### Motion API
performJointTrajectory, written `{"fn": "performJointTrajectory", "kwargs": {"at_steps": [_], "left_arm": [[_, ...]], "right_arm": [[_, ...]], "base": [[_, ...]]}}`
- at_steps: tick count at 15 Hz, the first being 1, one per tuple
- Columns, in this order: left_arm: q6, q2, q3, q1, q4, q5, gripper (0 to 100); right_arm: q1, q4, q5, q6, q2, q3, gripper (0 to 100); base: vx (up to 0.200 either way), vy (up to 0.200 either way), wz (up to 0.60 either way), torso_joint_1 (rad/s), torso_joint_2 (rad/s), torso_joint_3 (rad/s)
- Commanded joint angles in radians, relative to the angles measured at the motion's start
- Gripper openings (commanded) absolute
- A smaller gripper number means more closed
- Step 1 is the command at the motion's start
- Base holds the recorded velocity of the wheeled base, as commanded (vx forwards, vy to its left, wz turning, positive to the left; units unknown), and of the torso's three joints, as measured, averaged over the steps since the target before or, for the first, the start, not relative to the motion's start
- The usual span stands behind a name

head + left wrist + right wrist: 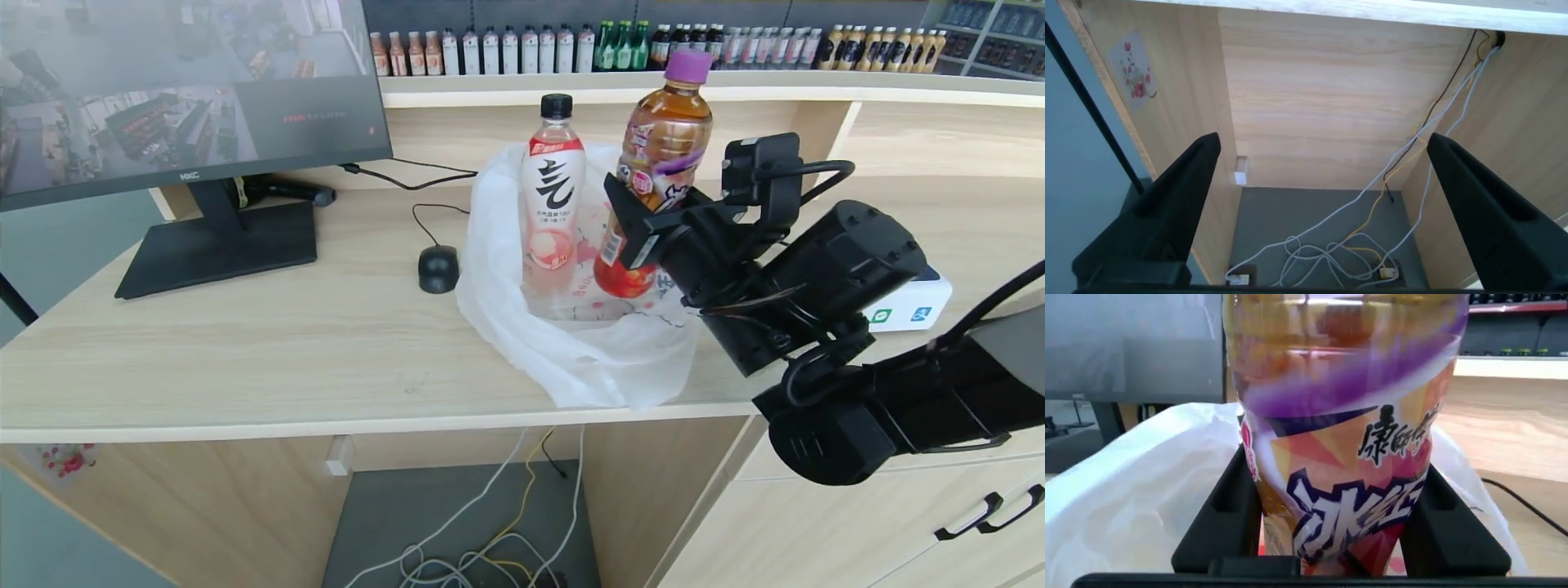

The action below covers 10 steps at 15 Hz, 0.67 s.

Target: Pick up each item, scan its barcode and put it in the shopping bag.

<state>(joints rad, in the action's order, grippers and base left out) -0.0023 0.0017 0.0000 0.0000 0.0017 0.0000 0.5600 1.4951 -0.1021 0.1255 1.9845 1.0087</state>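
The purple-capped tea bottle (661, 163) is clamped low on its body by the right gripper (633, 224), whose two black fingers press against opposite sides of the label; the bottle leans slightly, cap uppermost, with its base down in the open mouth of the white plastic shopping bag (571, 351); whether the base touches the bag's floor cannot be told. From the right wrist camera the tea bottle (1347, 433) stands between the fingers of the right gripper (1335, 518), with the bag's white folds (1135, 490) behind it. Just beside the held bottle, a pink drink bottle with a black cap (553, 196) stands upright inside the bag; the two are close, perhaps touching. The bag sits on the wooden counter (245, 351); a black mouse (438, 268) lies near the bag on the robot's left; a monitor (188, 82) on its flat stand is farther left; a white box (914, 302) lies on the counter behind the right arm; rows of bottles (653, 45) line the shelf behind. The left gripper (1327, 204) hangs below counter height with its fingers spread wide and nothing between them; it faces the recess under the counter, where loose cables (1331, 245) trail on the floor.
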Motion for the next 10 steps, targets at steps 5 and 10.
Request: {"fn": "performJointTrajectory", "kwargs": {"at_steps": [5,10], "left_arm": [[-0.002,0.0,0.0,0.0,0.0,0.0,100],[-0.001,0.0,0.0,0.0,0.0,0.0,100]], "right_arm": [[-0.025,0.002,-0.001,0.002,0.05,0.001,0],[-0.031,0.005,0.001,0.002,0.05,-0.044,0]], "base": [[0.0,0.0,0.0,0.0,0.0,0.0],[0.0,0.0,0.0,0.0,0.0,0.0]]}}
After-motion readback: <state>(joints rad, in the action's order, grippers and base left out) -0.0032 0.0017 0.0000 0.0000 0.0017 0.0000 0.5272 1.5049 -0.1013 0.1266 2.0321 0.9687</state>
